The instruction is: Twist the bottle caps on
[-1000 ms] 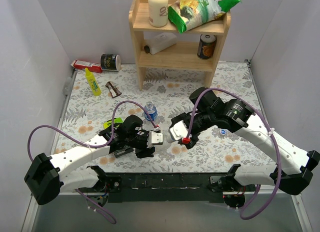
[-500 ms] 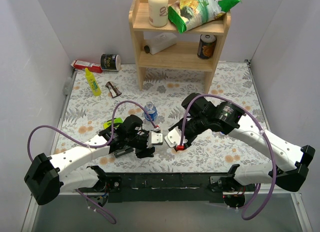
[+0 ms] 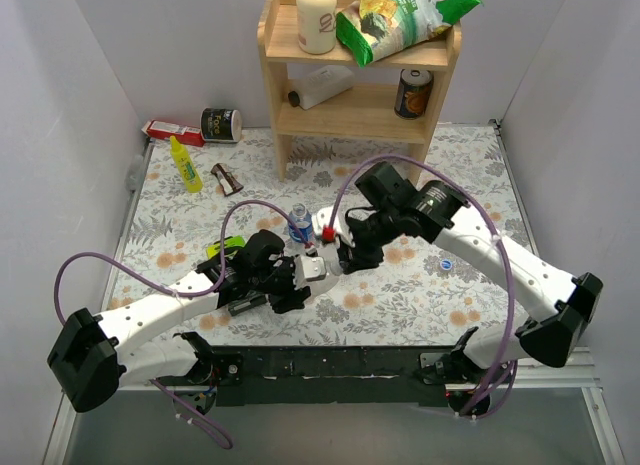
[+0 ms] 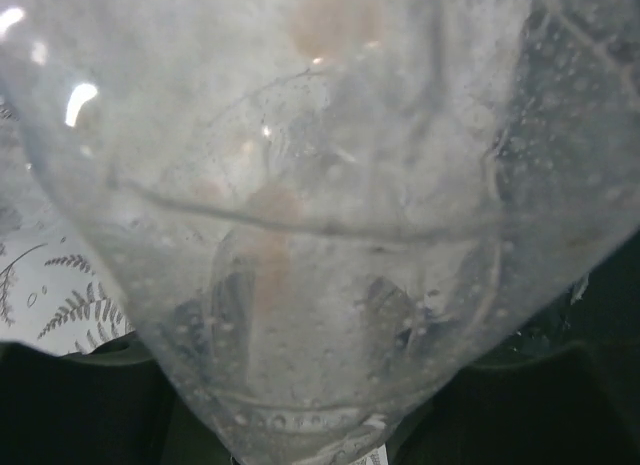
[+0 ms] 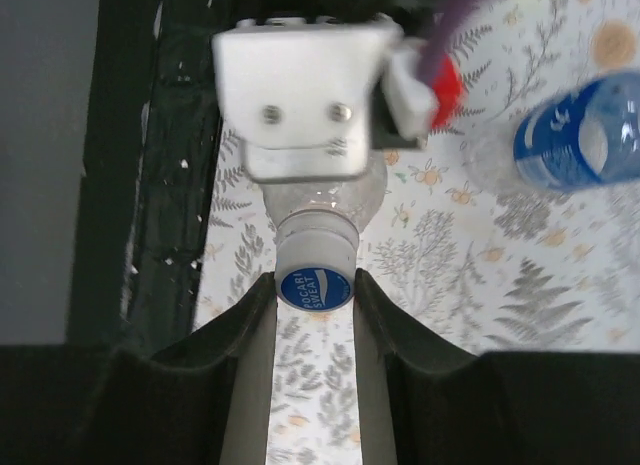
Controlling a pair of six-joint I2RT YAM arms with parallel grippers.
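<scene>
Clamping the plain bottle (image 4: 320,235) by its body, the left gripper (image 3: 305,271) points the bottle's neck toward the right arm near the middle of the flowered table (image 3: 420,295). In the left wrist view the wet, clear plastic fills nearly everything, and the dark fingers show at the bottom left and right.

The right gripper (image 5: 315,279) meets it head-on. Its two dark fingers (image 5: 250,335) press against opposite sides of a blue cap (image 5: 315,288) that sits on the bottle's neck, printed top facing the wrist camera. How far the cap is threaded down cannot be told.

Just beyond the two grippers, the labelled bottle (image 3: 301,225) stands upright on the table, apart from both. From overhead its mouth is too small to show whether it is capped. The second cap (image 3: 445,265) lies alone on the cloth to the right, under the right forearm and well away from either bottle.

A wooden shelf (image 3: 350,110) holding cans, a white bottle and a snack bag rises at the far wall.
</scene>
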